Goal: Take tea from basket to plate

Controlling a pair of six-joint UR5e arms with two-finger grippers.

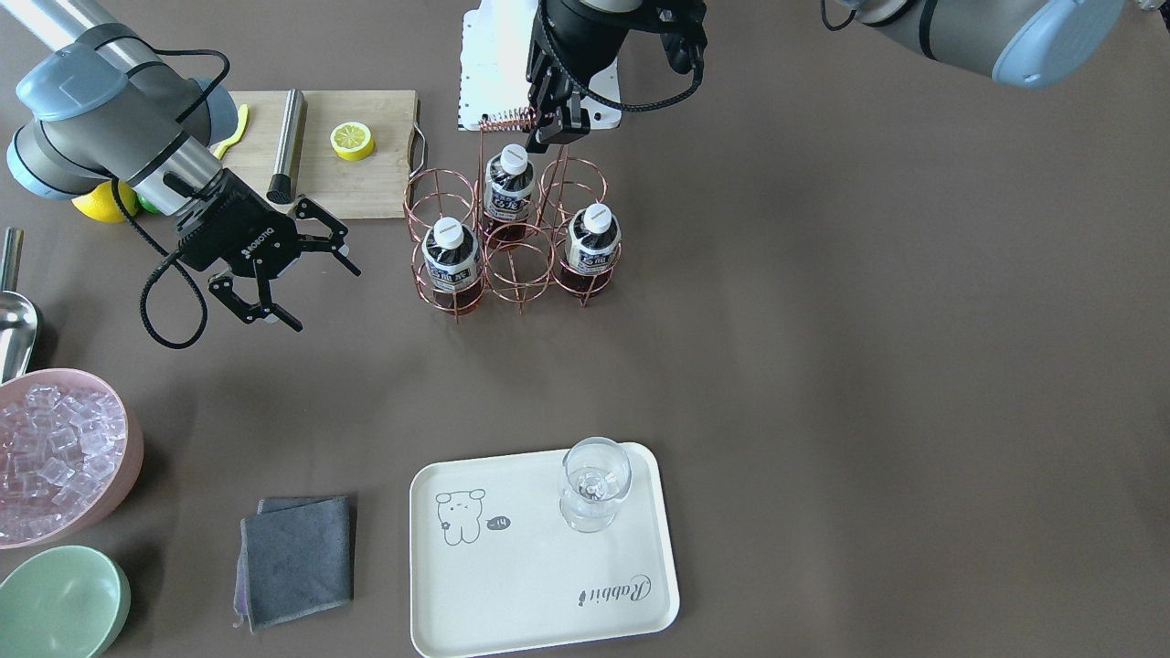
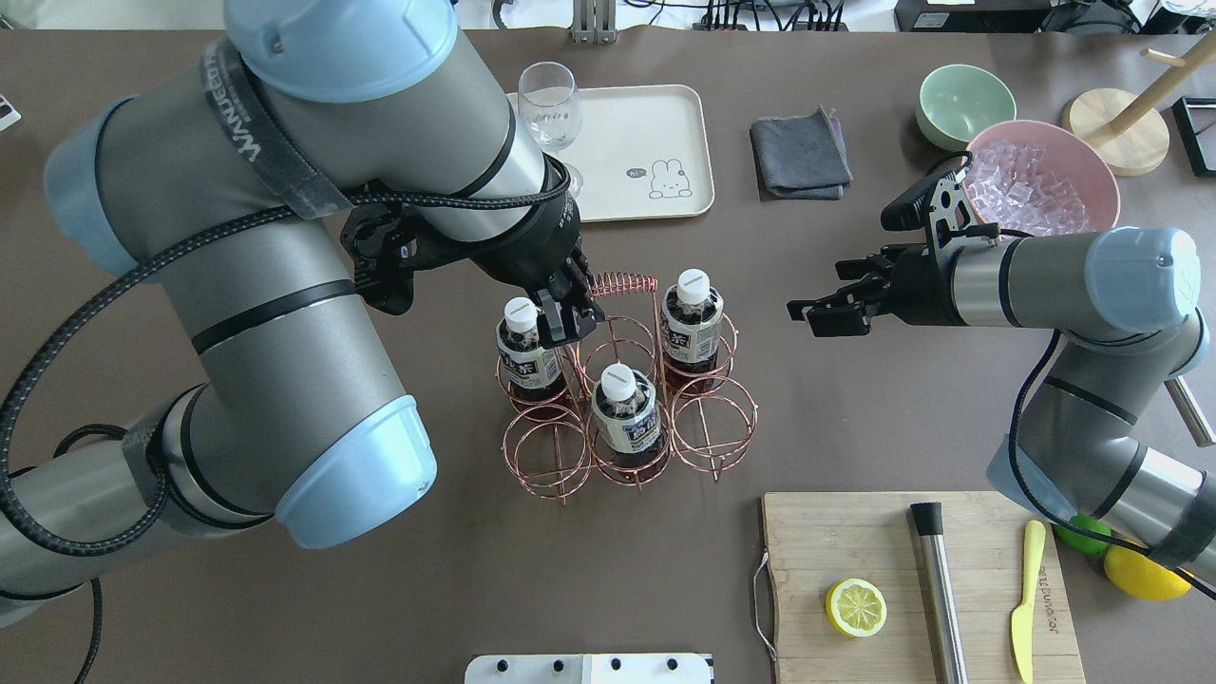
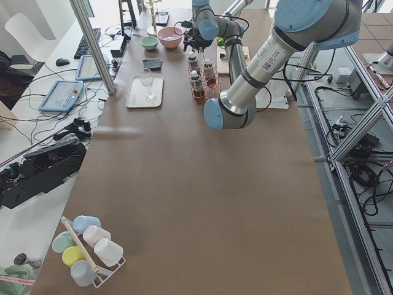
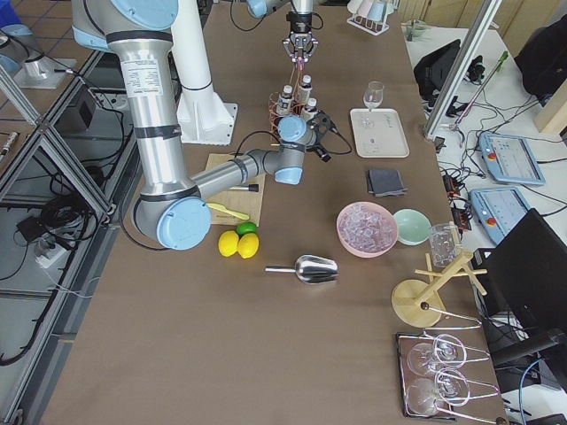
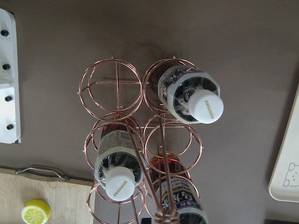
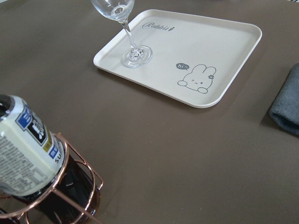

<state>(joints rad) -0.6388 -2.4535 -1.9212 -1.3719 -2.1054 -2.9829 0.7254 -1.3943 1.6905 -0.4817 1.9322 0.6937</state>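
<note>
Standing upright, white-capped tea (image 1: 450, 256), reddish-brown liquid

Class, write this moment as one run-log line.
left gripper shut over basket | right gripper open, aside | three teas in basket | plate holds glass

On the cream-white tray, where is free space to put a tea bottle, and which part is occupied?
The cream-white rectangular tray is mostly bare, between the small animal drawing and the "Rabbit" lettering. Only the corner with the clear wine glass is taken. The brown table between tray and rose-gold wire basket is also open.
</note>
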